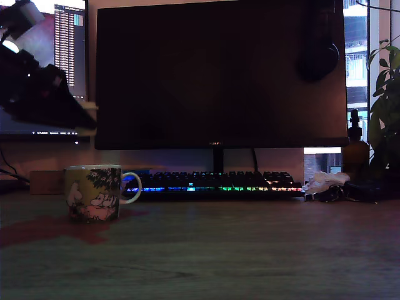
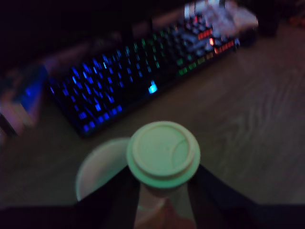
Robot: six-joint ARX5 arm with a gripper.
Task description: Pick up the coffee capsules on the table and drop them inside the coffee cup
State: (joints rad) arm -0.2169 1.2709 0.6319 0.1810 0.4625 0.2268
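Observation:
The coffee cup (image 1: 94,192), a mug printed with white cartoon figures and a pale loop handle, stands on the wooden table (image 1: 219,250) at the exterior view's left. High above it, my gripper (image 1: 86,115) hangs from the dark arm with a small pale piece at its tip. In the wrist view the gripper (image 2: 164,193) is shut on a pale coffee capsule (image 2: 163,153), whose flat flanged rim faces the camera. The cup's pale opening (image 2: 93,169) shows just beyond and partly behind the capsule. I see no other capsules on the table.
A backlit keyboard (image 1: 212,184) lies behind the cup under a large dark monitor (image 1: 219,75). At the exterior view's right stand a brown bottle (image 1: 355,150), a plant (image 1: 387,94) and crumpled clutter (image 1: 325,184). A small box (image 1: 47,181) sits behind the cup.

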